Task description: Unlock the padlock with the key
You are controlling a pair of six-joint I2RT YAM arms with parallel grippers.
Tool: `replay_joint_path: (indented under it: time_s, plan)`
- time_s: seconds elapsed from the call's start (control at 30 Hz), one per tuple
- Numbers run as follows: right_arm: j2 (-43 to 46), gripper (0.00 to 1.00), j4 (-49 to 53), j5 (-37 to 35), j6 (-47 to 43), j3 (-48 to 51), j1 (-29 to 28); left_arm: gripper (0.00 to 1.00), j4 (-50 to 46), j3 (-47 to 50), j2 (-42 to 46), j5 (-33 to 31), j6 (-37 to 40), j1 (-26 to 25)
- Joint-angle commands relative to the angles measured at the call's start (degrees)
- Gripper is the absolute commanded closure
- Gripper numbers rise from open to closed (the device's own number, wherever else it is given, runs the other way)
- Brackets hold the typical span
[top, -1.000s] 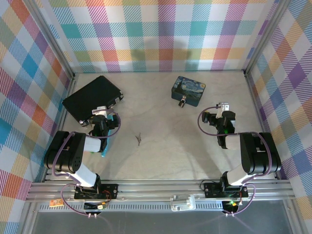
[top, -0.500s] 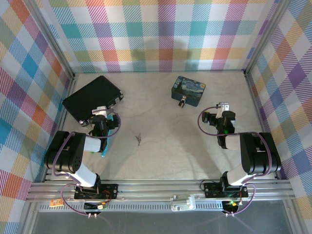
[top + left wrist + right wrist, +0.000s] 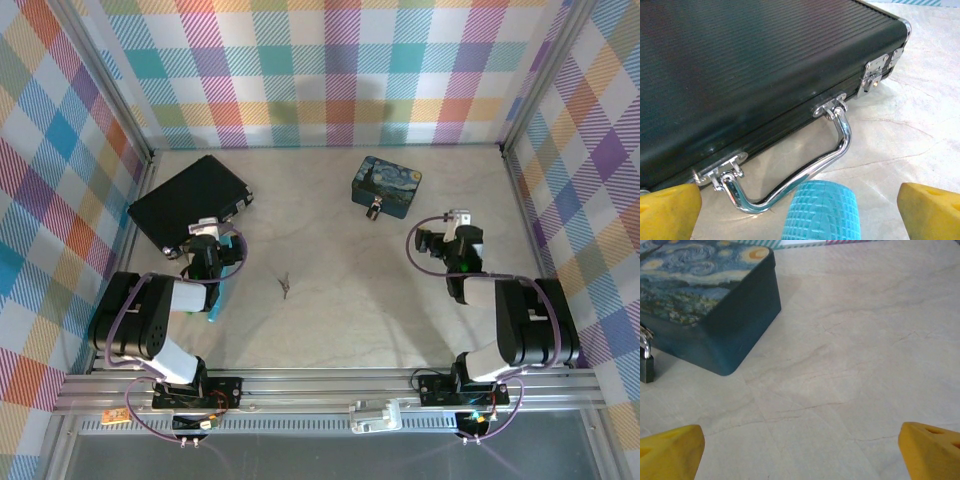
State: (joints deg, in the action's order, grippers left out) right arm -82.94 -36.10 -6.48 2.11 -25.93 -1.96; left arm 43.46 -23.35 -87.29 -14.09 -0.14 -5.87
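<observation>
The left gripper [image 3: 207,232], jaws spread wide and empty, faces the black case [image 3: 190,203] at far left. Its yellow fingertips [image 3: 667,212] flank a blue stick [image 3: 821,210] that lies just near of the case's chrome handle [image 3: 805,165]. The right gripper [image 3: 458,222], likewise spread and empty, looks far and left toward the tin [image 3: 388,186].

The key [image 3: 284,287] lies flat on the bare table [image 3: 330,250] between the two arms. It is to the right of the left gripper and nearer than it, on the side the jaws face away from. Its long axis runs roughly near to far. The left arm is judged the closer to it.

The padlock [image 3: 375,209] stands upright, shackle up, at the tin's near side; whether it is hooked to the tin cannot be told. It lies left and slightly far of the right gripper, the closer arm. Key and padlock are well apart.

The coming move probably calls for the left gripper to turn near and right, with its jaws set across the key's axis.
</observation>
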Motion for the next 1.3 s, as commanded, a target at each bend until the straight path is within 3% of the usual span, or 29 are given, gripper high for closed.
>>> replay_joint_path:
  time_s: [0.0,0.07,0.17,0.4,0.53,0.63,0.9,1.07,1.27]
  plan:
    - [4.6,0.01,14.5,-3.6,2.5,-8.1,-0.5,0.00,-10.5,-5.4,6.4,-3.6,0.5,-0.6]
    - [4.6,0.01,21.0,-2.6,6.8,-12.1,-0.4,0.00,-16.7,-8.5,8.6,-5.7,-0.6,-1.6]
    - [2.1,0.01,27.3,1.3,13.8,-18.5,-0.4,0.00,-24.7,-13.4,10.6,-3.1,-8.2,-2.3]
    - [-12.9,0.01,43.8,7.9,22.3,-40.6,-0.3,0.00,-34.3,-22.0,6.5,1.2,-19.9,-8.7]
    - [-19.2,0.01,45.1,12.1,24.6,-46.9,-0.4,0.01,-38.3,-24.7,5.0,-3.8,-27.5,-12.3]
    - [-23.3,0.04,44.7,13.2,24.8,-49.8,-0.4,0.00,-43.2,-27.9,4.2,0.4,-27.9,-12.6]
    - [-31.1,0.19,43.2,22.3,23.7,-55.0,-1.0,0.00,-34.5,-22.2,7.9,8.7,-28.4,-12.7]
    - [-33.7,0.31,45.1,22.5,21.7,-56.9,-2.1,0.00,-29.6,-19.2,9.3,11.5,-30.1,-12.7]
    - [-35.7,0.42,50.0,22.4,15.4,-59.7,-4.4,0.00,-21.5,-14.7,8.6,14.4,-37.8,-13.4]
